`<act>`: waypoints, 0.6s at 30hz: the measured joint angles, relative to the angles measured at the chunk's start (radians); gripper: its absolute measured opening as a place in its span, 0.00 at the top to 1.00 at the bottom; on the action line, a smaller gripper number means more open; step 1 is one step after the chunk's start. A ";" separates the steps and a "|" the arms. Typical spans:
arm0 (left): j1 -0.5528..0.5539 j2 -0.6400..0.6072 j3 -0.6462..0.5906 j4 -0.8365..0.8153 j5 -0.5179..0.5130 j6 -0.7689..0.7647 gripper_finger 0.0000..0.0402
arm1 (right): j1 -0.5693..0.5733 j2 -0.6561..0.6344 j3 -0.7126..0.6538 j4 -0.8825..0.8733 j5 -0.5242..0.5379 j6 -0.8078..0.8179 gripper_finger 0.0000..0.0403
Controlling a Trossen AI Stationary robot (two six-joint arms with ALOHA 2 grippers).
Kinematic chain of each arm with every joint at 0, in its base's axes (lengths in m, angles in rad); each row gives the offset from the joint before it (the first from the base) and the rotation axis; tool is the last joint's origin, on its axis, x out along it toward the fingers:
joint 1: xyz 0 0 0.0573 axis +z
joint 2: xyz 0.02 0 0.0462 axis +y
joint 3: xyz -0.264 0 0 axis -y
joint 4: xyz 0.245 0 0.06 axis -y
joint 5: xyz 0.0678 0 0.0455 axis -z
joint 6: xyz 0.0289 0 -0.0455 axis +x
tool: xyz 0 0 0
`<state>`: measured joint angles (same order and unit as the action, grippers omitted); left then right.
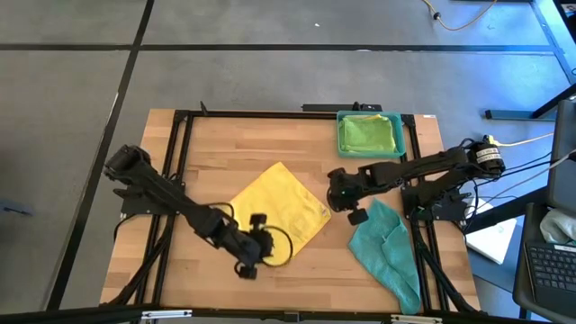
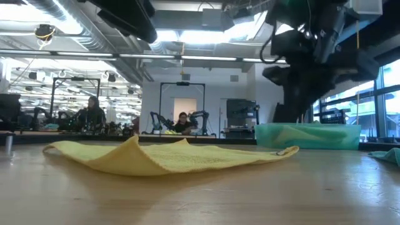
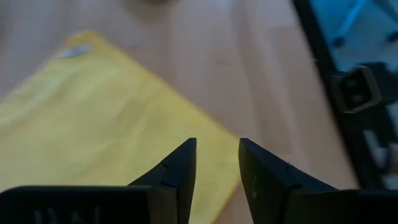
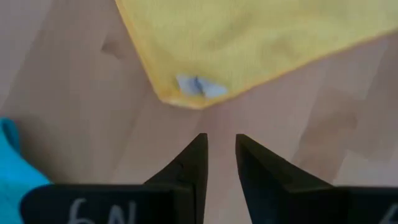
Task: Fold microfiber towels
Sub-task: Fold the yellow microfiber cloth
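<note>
While the soft yellow microfiber towel (image 1: 281,210) lies spread in the middle of the wooden bench (image 1: 171,261), the left end effector (image 3: 216,163) and right end effector (image 4: 221,155) hover near neighbouring corners, both narrowly parted and empty, so the fold seems only beginning and the next move calls for pinching a corner.

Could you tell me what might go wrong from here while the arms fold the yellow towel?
The right gripper hangs open just off the yellow towel's tagged corner; closing there might miss the cloth. The left gripper is open near a neighbouring corner, holding nothing, so the loose towel could slide when pulled. The teal towel lies close beside the right gripper and might snag.
</note>
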<state>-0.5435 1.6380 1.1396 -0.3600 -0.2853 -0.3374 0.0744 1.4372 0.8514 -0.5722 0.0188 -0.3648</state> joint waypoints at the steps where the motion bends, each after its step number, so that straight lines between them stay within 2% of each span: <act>1: -0.009 0.026 0.014 0.014 0.017 0.002 0.72 | -0.002 0.000 -0.007 -0.006 -0.001 0.022 0.79; 7: -0.035 0.160 0.126 0.020 0.113 0.095 0.72 | -0.001 0.001 -0.025 -0.023 -0.002 0.126 0.79; 12: -0.029 0.237 0.143 0.003 0.218 0.171 0.72 | -0.001 0.001 -0.025 0.009 -0.003 0.199 0.79; 18: 0.003 0.255 0.142 -0.077 0.223 0.226 0.72 | -0.001 0.001 -0.025 0.046 -0.014 0.305 0.79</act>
<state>-0.5400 1.8934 1.2819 -0.4373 -0.0628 -0.1115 0.0731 1.4380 0.8261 -0.5264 0.0052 -0.0598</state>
